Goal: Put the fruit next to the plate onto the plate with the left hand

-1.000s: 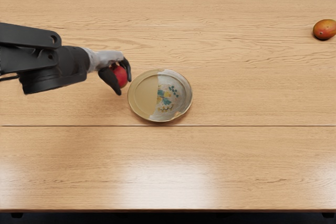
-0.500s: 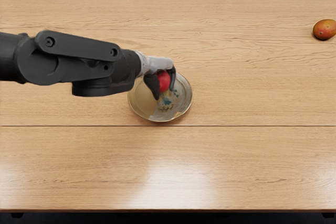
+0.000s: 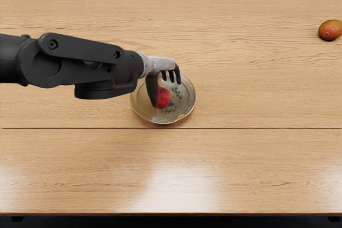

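Note:
A small red fruit (image 3: 164,97) lies on the round patterned plate (image 3: 140,105) near the table's middle. My left hand (image 3: 163,81) hovers just over the plate, its arm reaching in from the left edge. Its dark fingers (image 3: 171,75) are spread and the thumb hangs beside the fruit, holding nothing. The fruit sits apart from the fingers, below them in the picture. My right hand is out of view.
An orange-red mango-like fruit (image 3: 330,29) rests far off at the table's back right corner. The wooden table (image 3: 224,158) stretches wide around the plate, its front edge at the bottom of the picture.
The left hand carried the red fruit from the plate's left side over the plate, then opened; the fruit has dropped from the fingers onto the plate.

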{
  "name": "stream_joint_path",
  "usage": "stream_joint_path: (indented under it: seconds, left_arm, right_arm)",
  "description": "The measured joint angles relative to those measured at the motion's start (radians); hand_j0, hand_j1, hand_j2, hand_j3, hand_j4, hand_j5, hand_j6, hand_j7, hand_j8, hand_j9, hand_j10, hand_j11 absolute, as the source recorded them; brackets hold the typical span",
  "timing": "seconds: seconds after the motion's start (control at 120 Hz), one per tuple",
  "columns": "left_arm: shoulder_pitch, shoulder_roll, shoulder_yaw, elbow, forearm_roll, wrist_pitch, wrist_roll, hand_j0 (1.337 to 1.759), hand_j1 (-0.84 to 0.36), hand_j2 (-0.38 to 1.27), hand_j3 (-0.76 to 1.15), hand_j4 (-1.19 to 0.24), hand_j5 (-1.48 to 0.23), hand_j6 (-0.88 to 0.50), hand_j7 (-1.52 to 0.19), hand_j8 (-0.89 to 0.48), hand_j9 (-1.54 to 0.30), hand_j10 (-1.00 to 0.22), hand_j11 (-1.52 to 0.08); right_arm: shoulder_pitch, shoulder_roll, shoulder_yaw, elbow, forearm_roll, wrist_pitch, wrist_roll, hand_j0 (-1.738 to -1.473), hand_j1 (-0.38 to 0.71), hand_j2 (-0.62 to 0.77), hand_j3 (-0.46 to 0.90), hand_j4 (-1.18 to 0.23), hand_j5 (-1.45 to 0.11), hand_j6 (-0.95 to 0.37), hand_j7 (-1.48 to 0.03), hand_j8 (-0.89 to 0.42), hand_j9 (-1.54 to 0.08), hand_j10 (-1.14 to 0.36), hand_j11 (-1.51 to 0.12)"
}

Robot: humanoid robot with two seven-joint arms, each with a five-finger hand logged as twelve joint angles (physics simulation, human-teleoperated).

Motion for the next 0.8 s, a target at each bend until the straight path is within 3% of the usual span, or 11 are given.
stream_joint_path:
  seconds: [0.125,0.267,0.4,0.592,0.692,0.8]
  left_arm:
    - [-0.001,0.031,-0.009,0.0,-0.038,-0.004,-0.005,1.655,-0.04,0.09,0.0,-0.32,-0.44,-0.28,-0.44,-0.28,-0.44,-0.31,-0.45]
    - [0.031,0.196,-0.082,-0.016,-0.062,-0.039,-0.011,1.657,0.0,0.07,0.0,-0.29,-0.38,-0.26,-0.38,-0.26,-0.38,-0.28,-0.39]
    - [0.12,0.42,-0.22,-0.045,-0.16,-0.214,-0.022,1.657,0.03,0.06,0.0,-0.27,-0.35,-0.26,-0.35,-0.26,-0.36,-0.27,-0.36]
    - [0.18,0.665,-0.329,-0.064,-0.339,-0.492,-0.092,1.658,0.04,0.05,0.0,-0.26,-0.34,-0.25,-0.34,-0.25,-0.34,-0.26,-0.34]
    - [0.271,0.754,-0.376,-0.064,-0.407,-0.624,-0.117,1.658,0.05,0.05,0.0,-0.25,-0.33,-0.25,-0.33,-0.25,-0.33,-0.25,-0.33]
    - [0.361,0.778,-0.439,-0.05,-0.473,-0.691,-0.127,1.658,0.05,0.05,0.0,-0.25,-0.33,-0.25,-0.33,-0.25,-0.33,-0.25,-0.33]
  right_arm:
    - [0.0,0.0,0.0,0.0,0.0,0.0,0.0,-1.658,-0.31,-0.01,0.0,-0.03,-0.05,-0.03,-0.05,-0.03,-0.05,-0.03,-0.05]
    - [0.0,0.0,0.0,0.0,0.0,0.0,0.0,-1.658,-0.31,-0.01,0.0,-0.03,-0.05,-0.03,-0.05,-0.03,-0.05,-0.03,-0.05]
    - [0.0,0.0,0.0,0.0,0.0,0.0,0.0,-1.658,-0.31,-0.01,0.0,-0.03,-0.05,-0.03,-0.05,-0.03,-0.05,-0.03,-0.05]
    - [0.0,0.0,0.0,0.0,0.0,0.0,0.0,-1.658,-0.31,-0.01,0.0,-0.03,-0.05,-0.03,-0.05,-0.03,-0.05,-0.03,-0.05]
    - [0.0,0.0,0.0,0.0,0.0,0.0,0.0,-1.658,-0.31,-0.01,0.0,-0.03,-0.05,-0.03,-0.05,-0.03,-0.05,-0.03,-0.05]
    - [0.0,0.0,0.0,0.0,0.0,0.0,0.0,-1.658,-0.31,-0.01,0.0,-0.03,-0.05,-0.03,-0.05,-0.03,-0.05,-0.03,-0.05]
